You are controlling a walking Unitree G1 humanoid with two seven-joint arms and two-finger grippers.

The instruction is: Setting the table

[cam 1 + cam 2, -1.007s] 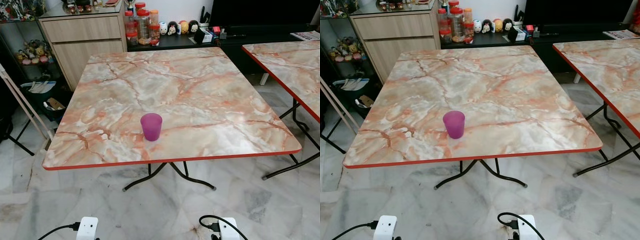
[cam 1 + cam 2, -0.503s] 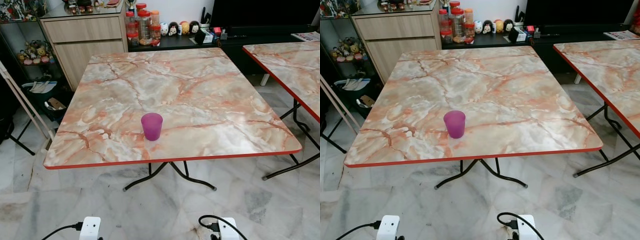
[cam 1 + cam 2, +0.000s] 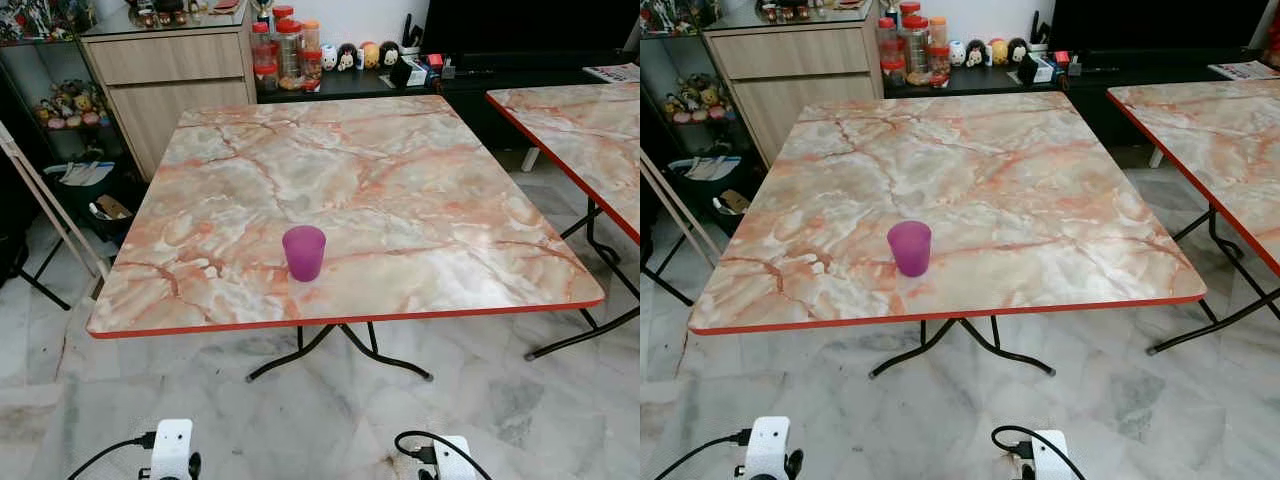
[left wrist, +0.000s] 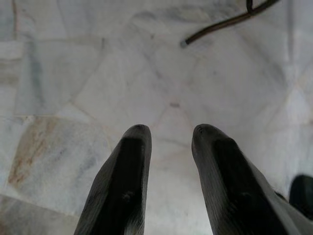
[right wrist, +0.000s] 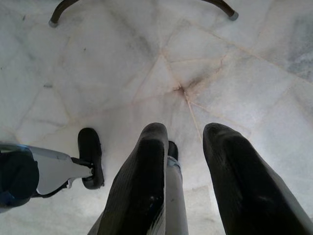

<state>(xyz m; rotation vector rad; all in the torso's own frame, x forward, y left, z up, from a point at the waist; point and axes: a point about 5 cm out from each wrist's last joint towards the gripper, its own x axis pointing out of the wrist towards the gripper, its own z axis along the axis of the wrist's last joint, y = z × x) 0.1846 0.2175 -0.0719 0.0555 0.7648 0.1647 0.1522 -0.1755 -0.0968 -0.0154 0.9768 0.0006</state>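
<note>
A purple cup (image 3: 303, 252) stands upright on the marble-patterned bench (image 3: 420, 190), close to its near red-trimmed edge and a little left of centre, with nothing else on the top. It looks like a small plastic tumbler: probably light, stiff and smooth-walled, so it may slip or tip if nudged at the rim. A hold across the middle of its wall, one finger on each side, seems the safest.

Both arms hang low in front of the bench. The left gripper (image 4: 170, 142) is released, its fingers apart over the pale marble floor (image 4: 63, 73). The right gripper (image 5: 185, 142) is likewise parted and holds nothing.

The cup sits near the drop, so any push toward the robot risks sending it off. Behind it the bench is bare, giving wide room. A second bench (image 3: 580, 130) stands to the right across a gap, and a wooden cabinet (image 3: 170, 75) sits beyond the far left corner.
</note>
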